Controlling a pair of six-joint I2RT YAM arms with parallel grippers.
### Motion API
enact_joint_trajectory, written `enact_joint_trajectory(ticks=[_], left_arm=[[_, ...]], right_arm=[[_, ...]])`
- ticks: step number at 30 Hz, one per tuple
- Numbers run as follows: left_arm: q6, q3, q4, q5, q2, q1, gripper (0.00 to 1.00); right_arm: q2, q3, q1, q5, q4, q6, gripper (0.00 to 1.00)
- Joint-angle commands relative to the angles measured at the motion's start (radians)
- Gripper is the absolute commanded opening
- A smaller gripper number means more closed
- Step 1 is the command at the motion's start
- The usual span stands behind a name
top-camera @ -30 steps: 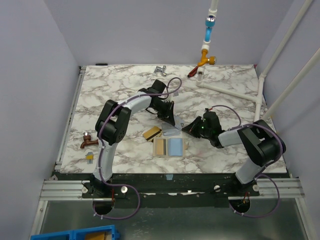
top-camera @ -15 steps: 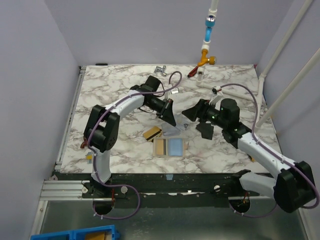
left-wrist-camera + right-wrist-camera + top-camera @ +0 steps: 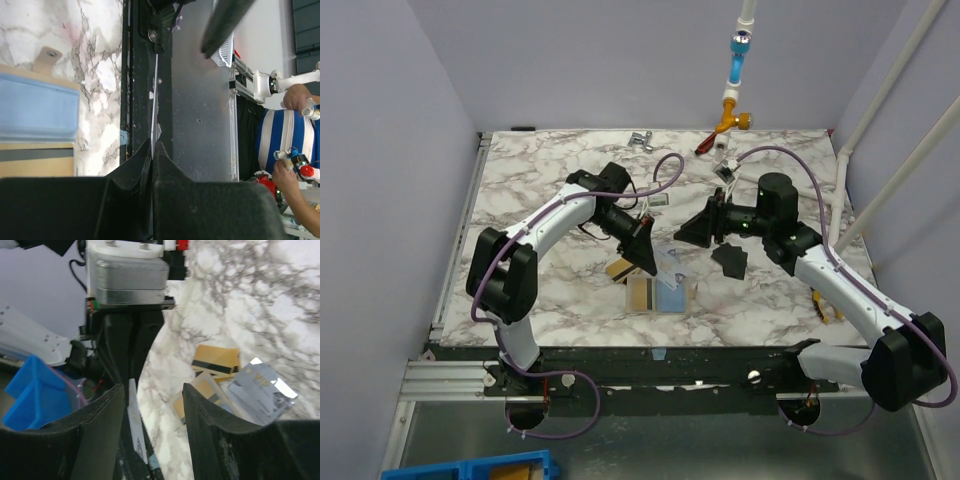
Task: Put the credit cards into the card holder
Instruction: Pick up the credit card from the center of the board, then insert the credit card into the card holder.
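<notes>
The card holder lies open on the marble near the front, showing a tan half and a blue half; it also shows in the left wrist view. My left gripper hovers over the middle of its far edge, shut on a thin pale card seen edge-on, which also shows in the right wrist view. A gold card with a dark stripe and a grey card lie on the table beside the holder. My right gripper is open and empty, to the right of the left gripper and facing it.
A flat black object lies right of the holder. A brass valve, a metal fitting and white pipes are at the back and right. The table's front edge is near the holder.
My left gripper has moved nearer and left with the card, up over the holder. My right arm has unfolded, and its gripper has moved back from the holder.
</notes>
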State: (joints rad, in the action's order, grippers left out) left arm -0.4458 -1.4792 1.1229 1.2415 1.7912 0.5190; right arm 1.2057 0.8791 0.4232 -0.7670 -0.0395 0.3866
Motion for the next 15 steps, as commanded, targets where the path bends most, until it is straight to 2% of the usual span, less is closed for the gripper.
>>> enact_joint_trajectory(ticks=[1,9,12,15], left_arm=[[-0.049,0.033,0.024,0.0,-0.073,0.003,0.0],[-0.042,0.031,0.024,-0.035,-0.082,0.014,0.0],[-0.036,0.022,0.021,-0.041,-0.078,0.016,0.0],[-0.036,0.015,0.024,-0.042,-0.074,0.018,0.0]], right_arm=[[-0.005,0.029,-0.006,-0.221,0.086,-0.023,0.51],[-0.012,-0.004,0.011,-0.234,0.126,-0.008,0.46],[0.022,0.006,0.048,-0.225,0.139,-0.011,0.4],[0.062,0.018,0.079,-0.219,0.158,-0.021,0.28]])
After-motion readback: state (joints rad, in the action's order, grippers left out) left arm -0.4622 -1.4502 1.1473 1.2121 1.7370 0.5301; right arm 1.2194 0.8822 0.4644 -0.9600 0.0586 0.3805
